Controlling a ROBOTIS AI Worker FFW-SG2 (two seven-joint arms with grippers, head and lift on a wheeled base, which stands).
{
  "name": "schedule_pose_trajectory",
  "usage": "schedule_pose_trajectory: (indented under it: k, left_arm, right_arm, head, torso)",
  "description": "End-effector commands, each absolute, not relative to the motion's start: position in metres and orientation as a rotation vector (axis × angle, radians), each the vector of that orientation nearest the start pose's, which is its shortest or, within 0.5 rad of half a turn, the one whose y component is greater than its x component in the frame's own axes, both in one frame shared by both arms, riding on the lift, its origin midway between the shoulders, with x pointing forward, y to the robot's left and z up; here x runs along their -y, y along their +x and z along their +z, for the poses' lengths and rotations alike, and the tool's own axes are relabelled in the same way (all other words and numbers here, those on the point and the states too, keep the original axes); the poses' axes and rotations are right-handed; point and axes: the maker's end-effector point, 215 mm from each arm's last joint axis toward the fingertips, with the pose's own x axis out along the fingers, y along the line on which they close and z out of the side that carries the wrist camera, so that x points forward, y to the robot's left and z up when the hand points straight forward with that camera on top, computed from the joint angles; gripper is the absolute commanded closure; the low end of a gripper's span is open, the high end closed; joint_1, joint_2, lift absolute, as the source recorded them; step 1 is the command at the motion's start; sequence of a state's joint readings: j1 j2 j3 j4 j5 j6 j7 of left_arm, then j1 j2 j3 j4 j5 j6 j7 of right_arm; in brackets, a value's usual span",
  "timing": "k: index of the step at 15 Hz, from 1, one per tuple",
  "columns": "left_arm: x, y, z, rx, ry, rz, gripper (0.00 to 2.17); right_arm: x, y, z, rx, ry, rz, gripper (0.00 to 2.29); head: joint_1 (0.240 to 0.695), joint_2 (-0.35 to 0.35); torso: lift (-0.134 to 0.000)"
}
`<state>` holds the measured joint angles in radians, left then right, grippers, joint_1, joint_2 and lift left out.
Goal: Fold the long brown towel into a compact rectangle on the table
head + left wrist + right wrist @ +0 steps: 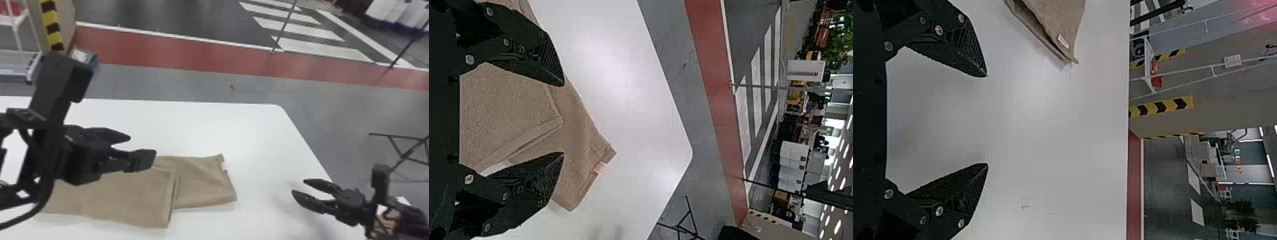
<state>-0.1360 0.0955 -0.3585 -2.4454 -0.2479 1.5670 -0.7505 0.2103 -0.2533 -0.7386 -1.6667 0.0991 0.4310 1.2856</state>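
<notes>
Towel (pixel 127 198) lies part-folded on worktop (pixel 207 127), one end (pixel 204 183) protruding from beneath. I have left tool (pixel 142 147) over it, right tool (pixel 298 187) well to its right, both wide open, empty. Risk, my judgement: a pinch catching only the top layer could skew the fold.

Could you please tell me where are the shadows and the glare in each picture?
Head view: soft shadows on the table beside the right end effector; left wrist view: bright glare on the table beside the towel; right wrist view: a milder bright patch on the table.
</notes>
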Motion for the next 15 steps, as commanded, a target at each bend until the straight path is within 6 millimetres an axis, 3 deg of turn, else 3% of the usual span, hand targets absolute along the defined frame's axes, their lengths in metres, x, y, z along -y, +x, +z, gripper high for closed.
schedule_pose_trajectory:
  k: [1,2,4,8,10,13,15]
  left_arm:
    - [-0.022,0.430,-0.272,-0.623,0.082,-0.781,0.03]
    - [-0.027,0.431,-0.274,-0.628,0.075,-0.770,0.03]
    - [-0.050,0.435,-0.282,-0.646,0.048,-0.726,0.03]
    - [-0.100,0.436,-0.296,-0.676,-0.016,-0.644,0.03]
    - [-0.115,0.432,-0.302,-0.689,-0.045,-0.626,0.03]
    - [-0.142,0.423,-0.320,-0.730,-0.076,-0.587,0.03]
    - [-0.152,0.414,-0.330,-0.753,-0.108,-0.578,0.03]
  right_arm:
    - [0.458,0.382,-0.409,-0.501,0.075,0.490,0.29]
    - [0.451,0.384,-0.402,-0.492,0.078,0.499,0.29]
    - [0.419,0.387,-0.387,-0.481,0.169,0.532,0.29]
    - [0.327,0.390,-0.383,-0.566,0.396,0.585,0.28]
    - [0.279,0.391,-0.379,-0.609,0.443,0.618,0.28]
    - [0.202,0.378,-0.385,-0.729,0.534,0.672,0.28]
    - [0.168,0.379,-0.390,-0.799,0.541,0.694,0.28]
  head:
    - [0.695,-0.350]
    - [0.695,-0.350]
    - [0.695,-0.350]
    - [0.695,-0.350]
    - [0.695,-0.341]
    - [0.695,-0.234]
    - [0.695,-0.126]
  torso:
    - [-0.124]
    - [-0.124]
    - [-0.124]
    - [-0.124]
    - [-0.124]
    - [-0.124]
    - [-0.124]
